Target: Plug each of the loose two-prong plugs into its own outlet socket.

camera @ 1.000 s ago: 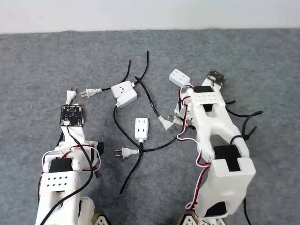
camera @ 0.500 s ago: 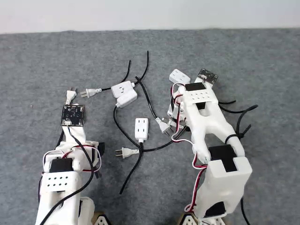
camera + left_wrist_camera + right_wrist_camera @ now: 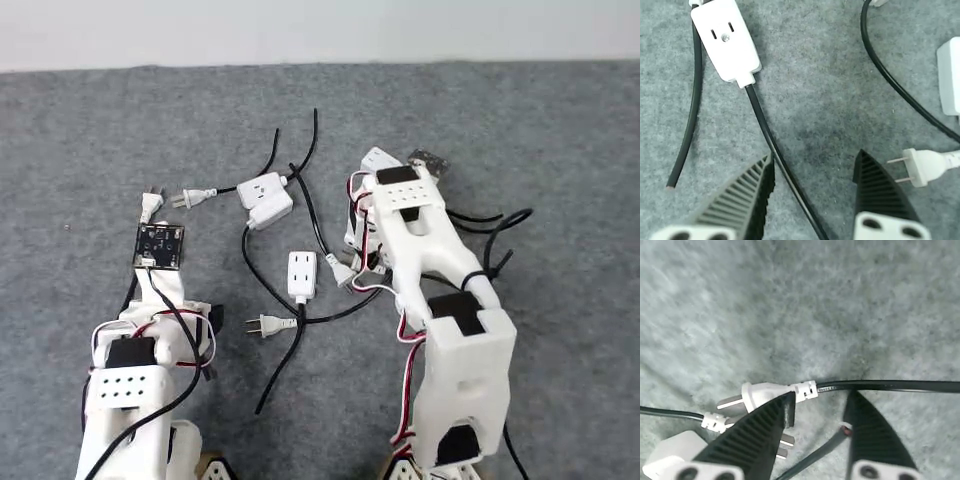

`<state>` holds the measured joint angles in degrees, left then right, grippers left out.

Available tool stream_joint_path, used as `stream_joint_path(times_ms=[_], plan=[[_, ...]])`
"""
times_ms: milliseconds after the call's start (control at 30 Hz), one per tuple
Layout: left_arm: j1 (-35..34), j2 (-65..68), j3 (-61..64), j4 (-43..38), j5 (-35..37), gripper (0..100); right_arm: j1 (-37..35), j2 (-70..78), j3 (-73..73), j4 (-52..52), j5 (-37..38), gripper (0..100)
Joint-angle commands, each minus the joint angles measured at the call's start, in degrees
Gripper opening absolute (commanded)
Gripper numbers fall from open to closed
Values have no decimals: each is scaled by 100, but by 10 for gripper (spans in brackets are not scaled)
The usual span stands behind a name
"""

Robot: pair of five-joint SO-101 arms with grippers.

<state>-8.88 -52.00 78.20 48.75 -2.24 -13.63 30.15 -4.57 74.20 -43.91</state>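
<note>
My left gripper (image 3: 815, 192) is spread wide and holds nothing, low over the grey mat (image 3: 830, 100). A black cable (image 3: 765, 135) runs between its fingers. A white socket (image 3: 726, 40) lies past the tips, and a loose plug (image 3: 922, 167) sits just beside one finger, not touching. Mid-table, paired sockets (image 3: 265, 200) lie among the cords. My right gripper (image 3: 817, 422) is spread too and holds nothing, with one fingertip over a second plug (image 3: 765, 392) that lies flat on the mat.

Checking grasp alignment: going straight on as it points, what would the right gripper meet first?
Likely the black cord just behind the white two-prong plug, crossing ahead of the open right gripper; depth unclear.
</note>
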Motion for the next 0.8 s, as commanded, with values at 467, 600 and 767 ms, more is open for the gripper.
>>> stream_joint_path(times_ms=[467,600,767], plan=[[44,-70,-48,-167,-53,239,233,31,-571,180,-26,165],[44,-70,-48,-167,-53,239,189,374,-580,-40,-70,162],[44,-70,-48,-158,-53,239,224,585,-897,224,-35,161]])
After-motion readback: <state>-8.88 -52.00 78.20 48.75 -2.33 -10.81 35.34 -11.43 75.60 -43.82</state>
